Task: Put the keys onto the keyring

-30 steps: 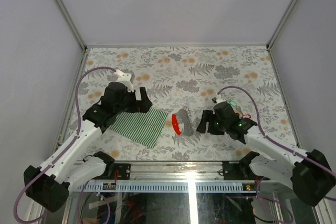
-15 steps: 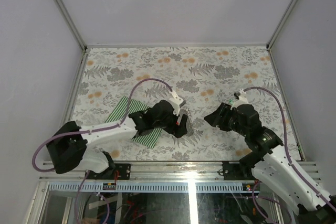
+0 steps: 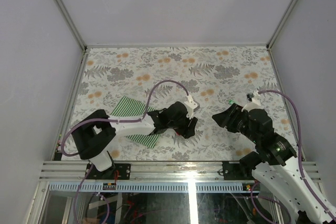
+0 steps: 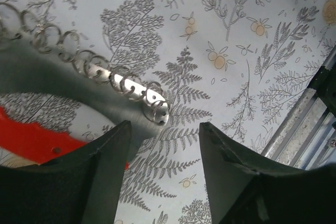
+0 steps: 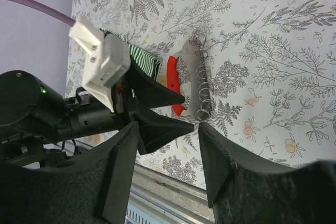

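Observation:
The keyring (image 4: 121,85) is a grey curved piece with a row of small metal rings and a red tag (image 4: 31,140). It lies on the floral table near the front middle. It also shows in the right wrist view (image 5: 195,77). In the top view it is hidden under my left gripper (image 3: 189,128). My left gripper (image 4: 165,129) is open and empty, low over the table at the keyring's ringed end. My right gripper (image 5: 168,129) is open and empty, to the right of the keyring and raised (image 3: 219,119). A key with a green head is in view beside my right gripper, mostly hidden by it.
A green-and-white striped cloth (image 3: 128,109) lies left of the keyring, partly under the left arm, and shows in the right wrist view (image 5: 144,59). The metal rail (image 3: 189,167) runs along the table's front edge. Grey walls enclose the other three sides.
My left arm has swung right from the striped cloth to the keyring and now covers it. My right arm has drawn back to the right and lifted.

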